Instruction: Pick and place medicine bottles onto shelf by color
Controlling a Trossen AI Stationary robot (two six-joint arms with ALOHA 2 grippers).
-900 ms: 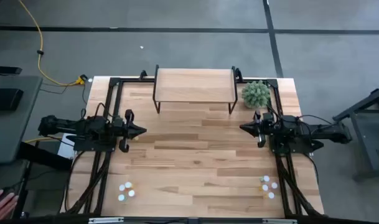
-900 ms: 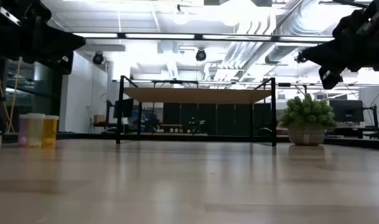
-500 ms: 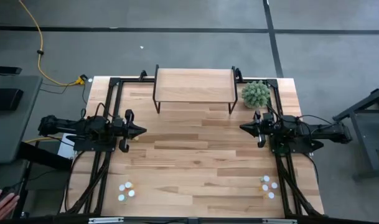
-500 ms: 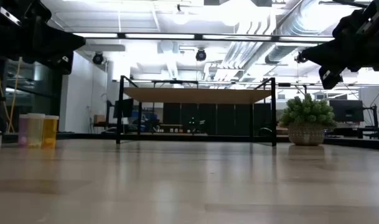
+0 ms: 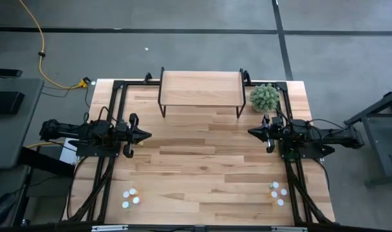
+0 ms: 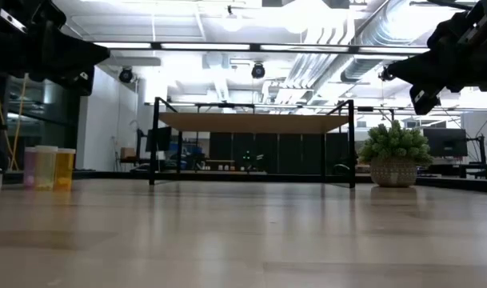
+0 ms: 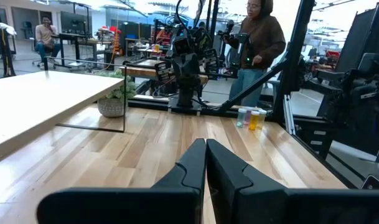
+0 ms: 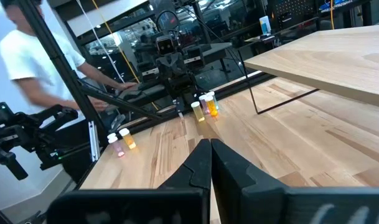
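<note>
Wood-plank table [image 5: 202, 164], shelf [image 5: 200, 88] at back, bottles [image 5: 277, 193] near front corners, left gripper [image 5: 147, 135] and right gripper [image 5: 252, 133] closed, empty.

Table [image 5: 202, 167]: light wood planks, smooth, a soft sheen in my low view. Shelf [image 5: 200, 88], upper centre of my high view: pale matt wood top on thin black metal legs. Medicine bottles [image 5: 130, 197], lower corners: translucent glossy plastic, white caps. Plant ball [image 5: 265, 97]: fuzzy green, rough. Left gripper [image 7: 205, 149] and right gripper [image 8: 210, 148]: matt black plastic, I reckon.
</note>
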